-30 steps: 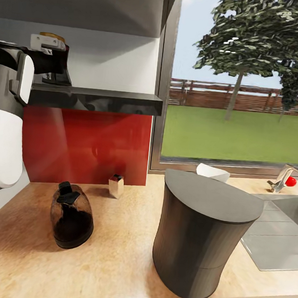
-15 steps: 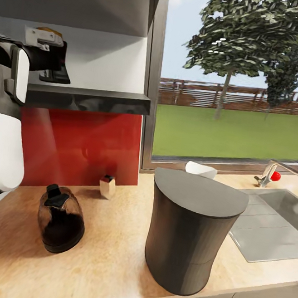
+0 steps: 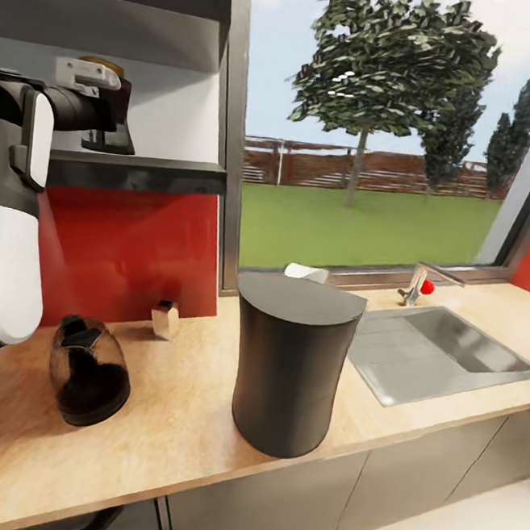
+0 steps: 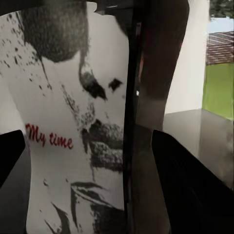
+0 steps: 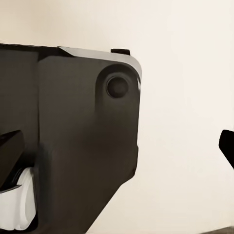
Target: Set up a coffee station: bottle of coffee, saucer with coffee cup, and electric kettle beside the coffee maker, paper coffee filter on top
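Kitchen shelf [image 3: 136, 173] is reached by the left gripper [image 3: 109, 116], its fingers [image 4: 185, 185] set either side of the upright bottle [image 4: 73, 126]; a firm hold cannot be confirmed. Down and rightward, the coffee maker [image 3: 292, 365] is seen on the countertop [image 3: 160, 425].

place: home kitchen | signs: countertop [image 3: 177, 419], sink [image 3: 443, 347], tap [image 3: 419, 284], garden window [image 3: 374, 146]

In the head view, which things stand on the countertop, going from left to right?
electric kettle → small metallic block with a dark top → coffee maker → sink
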Available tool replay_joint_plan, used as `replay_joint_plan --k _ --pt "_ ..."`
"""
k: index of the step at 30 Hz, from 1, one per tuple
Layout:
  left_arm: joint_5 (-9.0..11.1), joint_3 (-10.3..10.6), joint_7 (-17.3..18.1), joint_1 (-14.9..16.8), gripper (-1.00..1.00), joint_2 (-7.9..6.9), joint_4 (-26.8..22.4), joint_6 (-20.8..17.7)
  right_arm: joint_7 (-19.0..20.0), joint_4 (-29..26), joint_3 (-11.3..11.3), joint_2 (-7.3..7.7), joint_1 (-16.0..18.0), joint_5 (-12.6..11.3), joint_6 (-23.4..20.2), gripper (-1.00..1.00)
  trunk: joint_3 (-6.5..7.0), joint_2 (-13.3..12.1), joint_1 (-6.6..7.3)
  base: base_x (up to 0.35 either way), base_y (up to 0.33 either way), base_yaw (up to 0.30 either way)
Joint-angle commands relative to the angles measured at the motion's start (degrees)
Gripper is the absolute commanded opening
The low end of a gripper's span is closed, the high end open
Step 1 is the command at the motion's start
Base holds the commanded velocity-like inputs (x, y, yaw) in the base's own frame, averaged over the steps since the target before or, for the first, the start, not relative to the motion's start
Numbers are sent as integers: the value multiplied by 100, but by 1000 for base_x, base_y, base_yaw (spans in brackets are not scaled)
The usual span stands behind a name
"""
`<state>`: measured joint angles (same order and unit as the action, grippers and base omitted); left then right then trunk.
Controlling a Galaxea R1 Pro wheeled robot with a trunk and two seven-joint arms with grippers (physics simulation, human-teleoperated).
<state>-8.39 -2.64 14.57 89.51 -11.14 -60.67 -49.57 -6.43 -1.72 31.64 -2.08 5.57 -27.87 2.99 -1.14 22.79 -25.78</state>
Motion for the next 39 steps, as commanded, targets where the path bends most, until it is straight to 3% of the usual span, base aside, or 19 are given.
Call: replay_joint_plan --k 1,20,24,27,39 --pt "-65 -7 67 6 -100 -1 -6 -18 -16 5 49 -2 5 -56 18 100 -10 13 0 -342 0 -258" --pt "-45 -15 83 -11 -100 14 -291 -51 -16 -1 52 -27 5 -52 18 100 27 13 0 -343 0 -257" --pt "-33 -23 89 -281 -100 15 -495 -217 -16 -4 52 -37 5 -52 18 100 28 13 0 -343 0 -237" --pt "-31 -26 98 -485 -100 7 -616 -237 -16 -1 52 -44 5 -43 18 100 28 13 0 -343 0 -74" --pt "-31 -26 159 -496 -100 23 -630 -238 -16 -4 44 -38 5 -51 19 100 28 13 0 -208 0 -1"
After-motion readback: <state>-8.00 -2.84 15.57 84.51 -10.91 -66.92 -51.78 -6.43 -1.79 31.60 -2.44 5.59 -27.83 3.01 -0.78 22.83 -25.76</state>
